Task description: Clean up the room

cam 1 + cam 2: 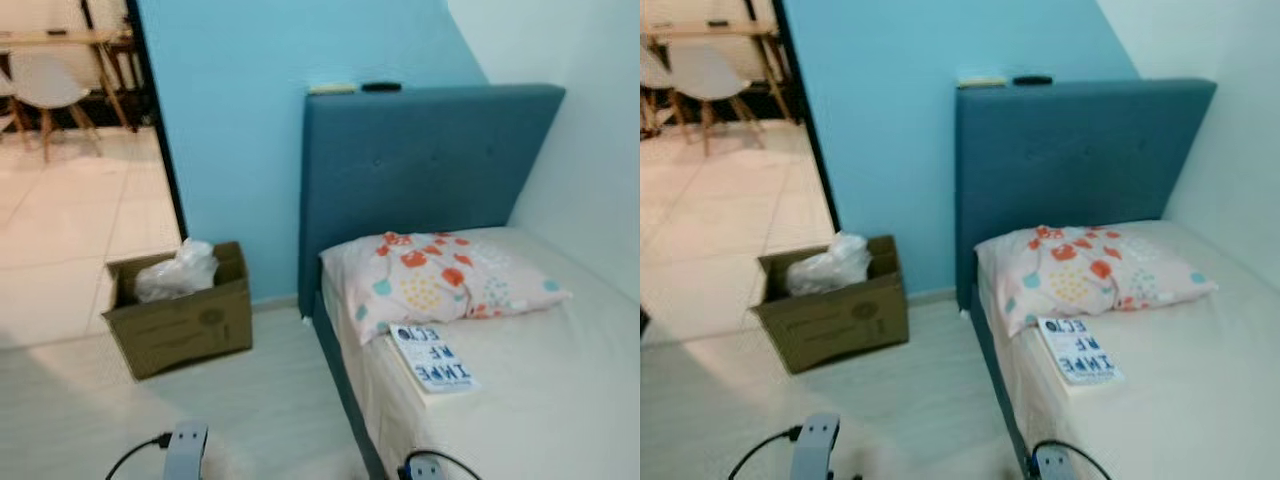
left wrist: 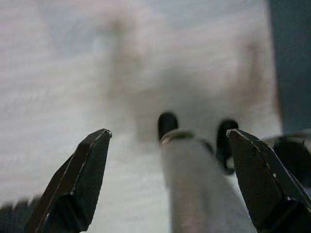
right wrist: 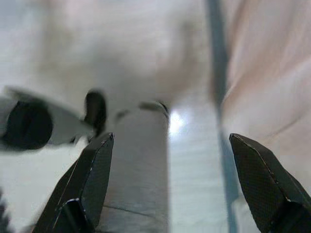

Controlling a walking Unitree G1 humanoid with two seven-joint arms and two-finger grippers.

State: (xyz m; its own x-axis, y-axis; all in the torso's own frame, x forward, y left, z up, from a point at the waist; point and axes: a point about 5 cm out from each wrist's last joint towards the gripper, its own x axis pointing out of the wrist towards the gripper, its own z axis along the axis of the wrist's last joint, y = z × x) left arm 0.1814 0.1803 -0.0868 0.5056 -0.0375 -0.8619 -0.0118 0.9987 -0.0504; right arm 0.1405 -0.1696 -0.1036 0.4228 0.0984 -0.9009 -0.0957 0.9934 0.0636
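step: scouting, nothing picked up | both grippers spread, empty | next imo: grab white paperback book [image 1: 432,358] off bed [image 1: 560,400], toward brown cardboard box [image 1: 185,320]

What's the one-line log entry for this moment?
phase: surveying | left gripper: open, idle | right gripper: open, idle | book: on bed by pillow | cardboard box: on floor

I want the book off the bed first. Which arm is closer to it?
Right. The right arm hangs low by the bed's edge, just below the book lying beside the pillow. The left arm hangs over the floor, farther away, nearer the cardboard box.
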